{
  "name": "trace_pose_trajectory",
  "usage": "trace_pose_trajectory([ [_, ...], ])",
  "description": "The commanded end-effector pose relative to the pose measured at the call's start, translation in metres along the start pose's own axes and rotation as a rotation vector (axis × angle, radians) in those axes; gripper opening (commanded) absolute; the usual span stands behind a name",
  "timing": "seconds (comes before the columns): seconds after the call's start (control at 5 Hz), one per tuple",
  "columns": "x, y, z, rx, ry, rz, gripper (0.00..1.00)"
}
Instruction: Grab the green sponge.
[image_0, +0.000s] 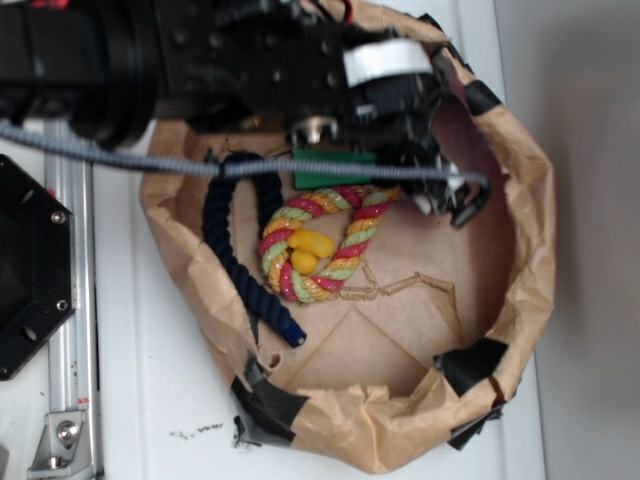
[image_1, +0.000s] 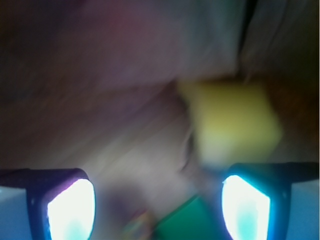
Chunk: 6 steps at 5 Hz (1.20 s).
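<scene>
The green sponge (image_0: 333, 170) lies flat inside a brown paper basin (image_0: 520, 250), at its back, just above a multicoloured rope ring (image_0: 322, 243); the arm covers its top edge. My gripper (image_0: 452, 195) hangs to the right of the sponge, near the basin's back right wall. The wrist view is blurred. There the gripper (image_1: 157, 210) is open, its two bright pads (image_1: 70, 210) wide apart with nothing between them. A corner of the green sponge (image_1: 192, 222) shows low down, close to the right pad. I cannot tell whether anything touches it.
A yellow sponge (image_1: 234, 122) lies ahead of the right finger in the wrist view. A dark blue rope (image_0: 240, 240) curves along the basin's left side. A yellow lump (image_0: 308, 250) sits inside the rope ring. A grey cable (image_0: 150, 155) crosses under the arm.
</scene>
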<state>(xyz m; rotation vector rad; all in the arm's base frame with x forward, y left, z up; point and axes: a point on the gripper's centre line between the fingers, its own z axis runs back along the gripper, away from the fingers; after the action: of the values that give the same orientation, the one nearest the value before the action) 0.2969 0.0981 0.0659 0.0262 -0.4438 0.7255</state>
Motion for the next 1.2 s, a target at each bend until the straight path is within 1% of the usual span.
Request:
trace_pose_trajectory([
  [0.0, 0.047, 0.031, -0.002, 0.113, -0.081, 0.031, 1.00],
  [0.2, 0.050, 0.024, -0.015, 0.127, -0.056, 0.012, 1.00],
  [0.4, 0.040, 0.016, -0.016, 0.128, -0.062, -0.004, 0.00],
  [0.6, 0.028, 0.006, -0.006, 0.105, -0.060, -0.055, 0.00],
  [0.8, 0.018, -0.014, 0.020, 0.043, -0.083, -0.147, 0.00],
  [1.0, 0.006, -0.033, 0.059, -0.076, -0.084, -0.226, 0.00],
])
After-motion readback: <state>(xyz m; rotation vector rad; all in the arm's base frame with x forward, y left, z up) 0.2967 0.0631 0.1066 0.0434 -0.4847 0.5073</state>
